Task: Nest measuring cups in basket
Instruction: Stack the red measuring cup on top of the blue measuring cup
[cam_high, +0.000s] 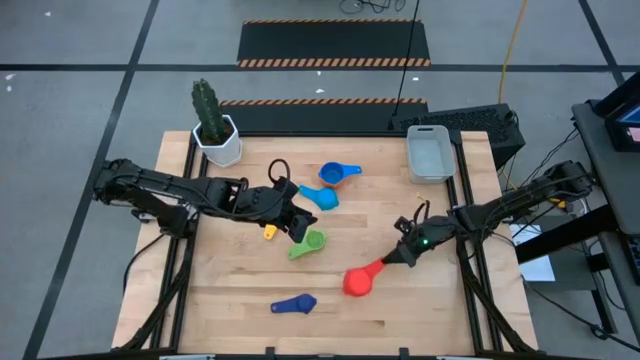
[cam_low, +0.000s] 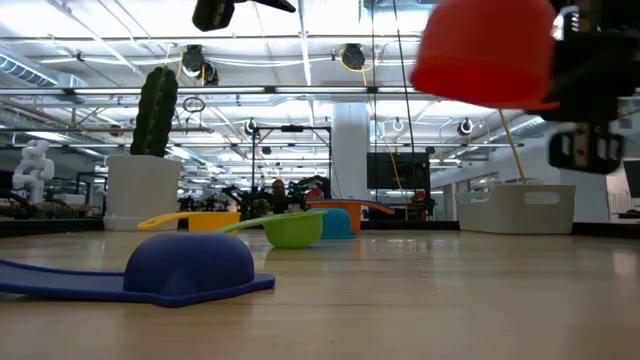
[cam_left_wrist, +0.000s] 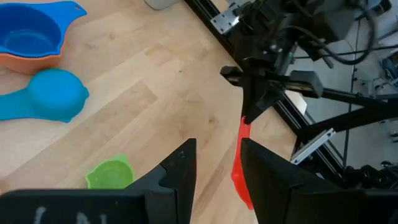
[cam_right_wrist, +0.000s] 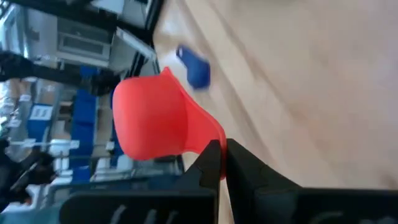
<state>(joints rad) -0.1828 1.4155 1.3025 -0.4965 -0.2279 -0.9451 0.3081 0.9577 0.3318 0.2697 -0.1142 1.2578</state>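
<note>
My right gripper (cam_high: 402, 255) is shut on the red cup (cam_high: 358, 281) above the table's near-right part. My left gripper (cam_left_wrist: 217, 168) is open and hovers by the green cup (cam_high: 308, 243) and the yellow cup (cam_high: 270, 232), touching nothing. One light blue cup sits nested in the orange cup (cam_high: 340, 175). The other light blue cup (cam_high: 320, 197) lies next to them. The dark blue cup (cam_high: 294, 304) lies bowl down near the near edge. The pale grey basket (cam_high: 430, 152) stands at the far right. My right gripper pinches the red cup's flat handle (cam_right_wrist: 208, 134) between its two fingers, which lie along the handle, the bowl (cam_right_wrist: 152, 124) pointing away from the wrist. The cup is lifted clear of the table and shows high in the low view (cam_low: 485, 50).
A white hexagonal cactus pot (cam_high: 215, 130) stands at the table's far-left corner. Bare wood lies between the red cup and the basket. A keyboard (cam_high: 455, 122) and cables lie beyond the far edge.
</note>
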